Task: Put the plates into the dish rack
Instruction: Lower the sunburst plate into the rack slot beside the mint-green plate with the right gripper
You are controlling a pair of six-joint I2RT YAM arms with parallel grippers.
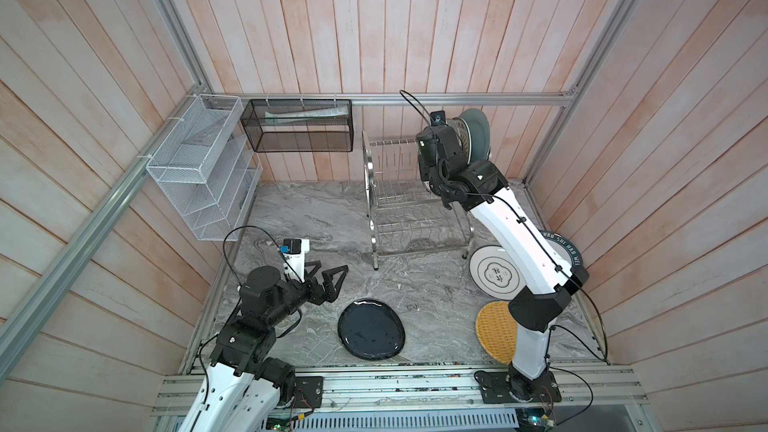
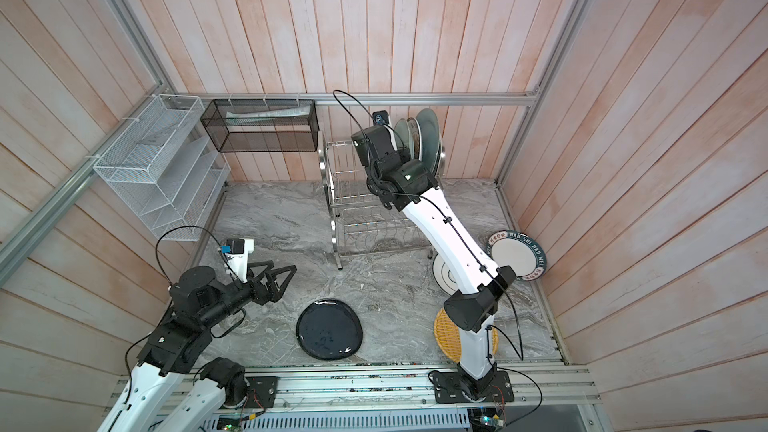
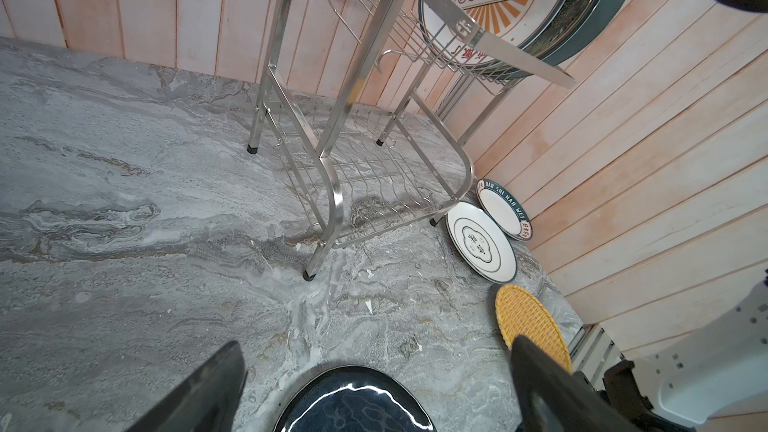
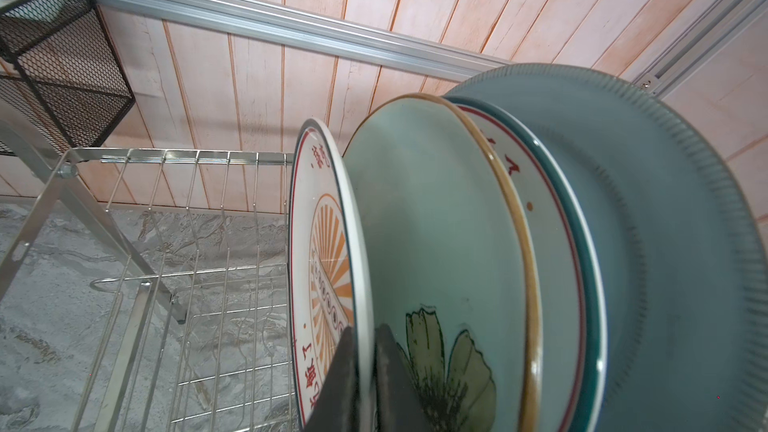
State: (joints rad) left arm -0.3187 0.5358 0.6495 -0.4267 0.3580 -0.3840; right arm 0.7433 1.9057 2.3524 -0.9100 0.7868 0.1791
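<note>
My right gripper [image 4: 365, 328] is shut on the rim of an orange-sunburst plate [image 4: 328, 251], which stands upright in the top tier of the dish rack [image 1: 399, 201]. Behind it stand a pale green flowered plate [image 4: 436, 243], a red-rimmed plate [image 4: 552, 243] and a grey-blue plate [image 4: 665, 222]. My left gripper [image 1: 332, 266] hangs open and holds nothing, well above the table beside the dark navy plate [image 1: 371, 328]. On the table at the right lie two white lettered plates [image 3: 480, 238] [image 3: 500, 209], one leaning against the wall, and a yellow woven plate [image 3: 528, 317], partly hidden by the right arm in both top views.
A white mesh organiser [image 1: 199, 168] and a black mesh basket [image 1: 299, 126] hang on the back left walls. Wooden walls close in the marble table [image 1: 299, 218] on three sides. The rack's lower tier [image 3: 365, 184] holds nothing.
</note>
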